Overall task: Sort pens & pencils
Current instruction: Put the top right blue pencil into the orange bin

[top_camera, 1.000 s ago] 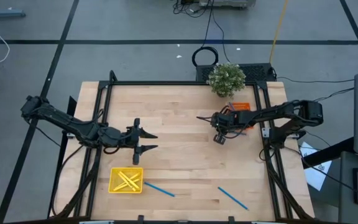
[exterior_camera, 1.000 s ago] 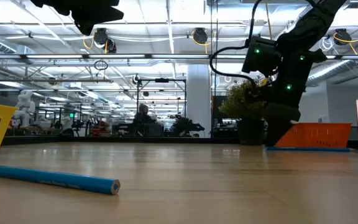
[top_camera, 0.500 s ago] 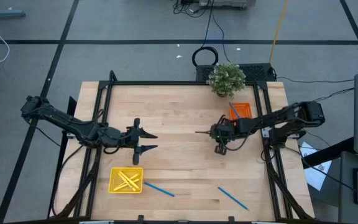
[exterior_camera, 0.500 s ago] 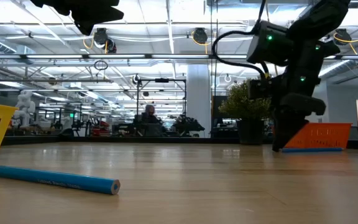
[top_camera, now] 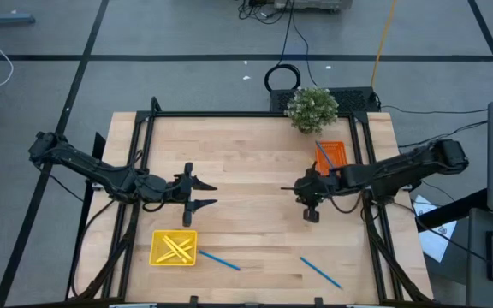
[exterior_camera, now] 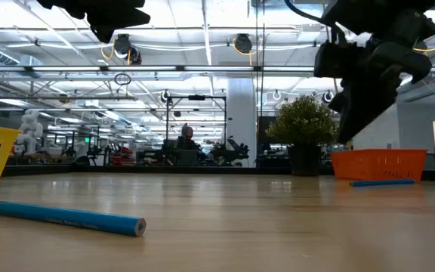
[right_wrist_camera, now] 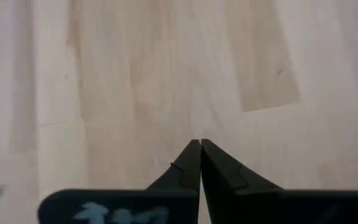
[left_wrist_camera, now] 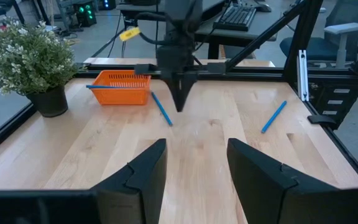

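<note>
Spanning the scene, a wooden table [top_camera: 255,154] with a yellow tray [top_camera: 174,248] holding yellow pencils [top_camera: 176,249], an orange tray [top_camera: 334,155] with a blue stick [top_camera: 323,155], two blue pens [top_camera: 221,259] near the front; right gripper [top_camera: 311,214] pressed together mid-table, left gripper [top_camera: 205,195] spread, idle

Yellow pencils [top_camera: 175,248] lie crossed in the yellow tray [top_camera: 156,255] at lower left. Two blue pens [top_camera: 220,260] [top_camera: 320,272] lie flat along the bottom; other blue pens [top_camera: 324,157] rest at the orange tray [top_camera: 338,151], right of centre.
</note>
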Controlling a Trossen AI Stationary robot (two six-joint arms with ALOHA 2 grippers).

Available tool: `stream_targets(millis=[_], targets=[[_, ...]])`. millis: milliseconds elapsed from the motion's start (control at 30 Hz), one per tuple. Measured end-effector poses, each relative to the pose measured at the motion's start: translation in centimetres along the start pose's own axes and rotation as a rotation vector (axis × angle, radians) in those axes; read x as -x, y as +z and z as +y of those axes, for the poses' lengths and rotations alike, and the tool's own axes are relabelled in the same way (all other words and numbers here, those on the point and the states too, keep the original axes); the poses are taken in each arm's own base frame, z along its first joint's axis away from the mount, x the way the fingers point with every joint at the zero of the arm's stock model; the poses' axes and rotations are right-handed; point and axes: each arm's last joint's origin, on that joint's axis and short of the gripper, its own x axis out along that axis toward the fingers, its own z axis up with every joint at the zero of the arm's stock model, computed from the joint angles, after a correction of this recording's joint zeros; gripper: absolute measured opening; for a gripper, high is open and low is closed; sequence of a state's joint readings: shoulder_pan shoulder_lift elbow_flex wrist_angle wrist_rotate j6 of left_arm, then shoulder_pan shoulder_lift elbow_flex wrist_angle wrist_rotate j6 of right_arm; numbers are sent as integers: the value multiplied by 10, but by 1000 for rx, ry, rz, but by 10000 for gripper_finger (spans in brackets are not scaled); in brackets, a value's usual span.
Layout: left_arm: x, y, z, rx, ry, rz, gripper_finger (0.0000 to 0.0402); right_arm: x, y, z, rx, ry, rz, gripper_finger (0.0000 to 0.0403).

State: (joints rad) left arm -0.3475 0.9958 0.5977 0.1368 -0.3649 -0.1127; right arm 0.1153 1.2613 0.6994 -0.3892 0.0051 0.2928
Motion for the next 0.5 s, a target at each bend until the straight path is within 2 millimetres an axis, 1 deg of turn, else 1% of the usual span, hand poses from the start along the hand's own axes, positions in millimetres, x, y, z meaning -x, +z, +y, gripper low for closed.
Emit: stream_targets(millis=[100,267,400,500], targets=[[0,0,0,0,0,0,175,0,-8,3,9,-5,78,33],[0,0,0,-1,4,1,175,-11,-20,1,92,-66,215,122],[0,-1,0,-2,4,5,175,-19,-16,0,261,-49,200,186],[0,-1,0,-2,4,6,175,-23,-8,-2,318,-66,133,210]])
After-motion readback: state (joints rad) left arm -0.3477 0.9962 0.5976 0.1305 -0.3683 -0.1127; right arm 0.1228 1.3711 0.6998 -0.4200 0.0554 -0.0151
